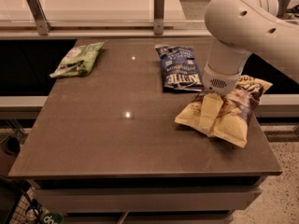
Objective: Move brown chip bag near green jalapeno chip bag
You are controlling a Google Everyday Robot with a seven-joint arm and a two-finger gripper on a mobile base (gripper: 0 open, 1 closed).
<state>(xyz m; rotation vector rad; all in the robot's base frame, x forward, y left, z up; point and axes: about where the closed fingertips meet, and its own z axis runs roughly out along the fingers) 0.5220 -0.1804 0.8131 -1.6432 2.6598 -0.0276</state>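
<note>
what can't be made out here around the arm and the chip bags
Camera view, gripper down on the brown chip bag: the wrist above hides whether it grips the bag.
Brown chip bag: its middle is under the wrist.
Arm: cut off by the right edge.
Green chip bag: print too small to read.
Blue chip bag: near right corner behind the wrist.

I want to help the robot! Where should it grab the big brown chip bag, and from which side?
From straight above, at the crinkly ridge near the pale front end of the brown chip bag. It lies flat on the table, so nothing fits under its edges. The gripper is down on that part.
</note>
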